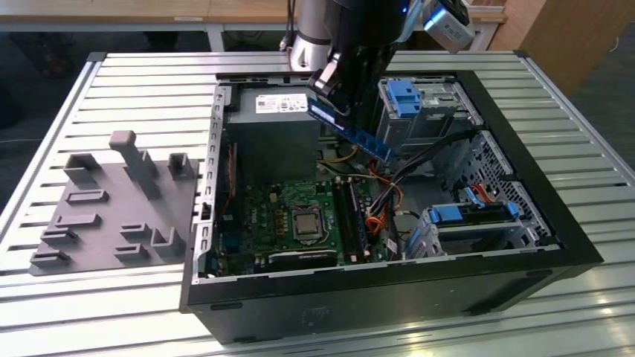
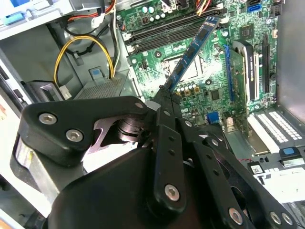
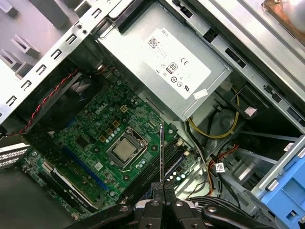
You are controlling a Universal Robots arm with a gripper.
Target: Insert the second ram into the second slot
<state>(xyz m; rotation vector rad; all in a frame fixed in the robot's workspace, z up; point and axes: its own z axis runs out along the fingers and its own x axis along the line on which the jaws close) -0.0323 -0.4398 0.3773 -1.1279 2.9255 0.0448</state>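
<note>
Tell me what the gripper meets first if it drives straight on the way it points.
Likely the memory slots beside the processor socket, with the second ram held in the gripper touching first; depth is unclear.

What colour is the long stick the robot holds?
The ram is blue, clearest in the second wrist view.

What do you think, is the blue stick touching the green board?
Apart. The exterior view shows the second ram held tilted, high above the motherboard.

The arm hangs down from above, its gripper clamped tight on the tilted second ram.
</note>
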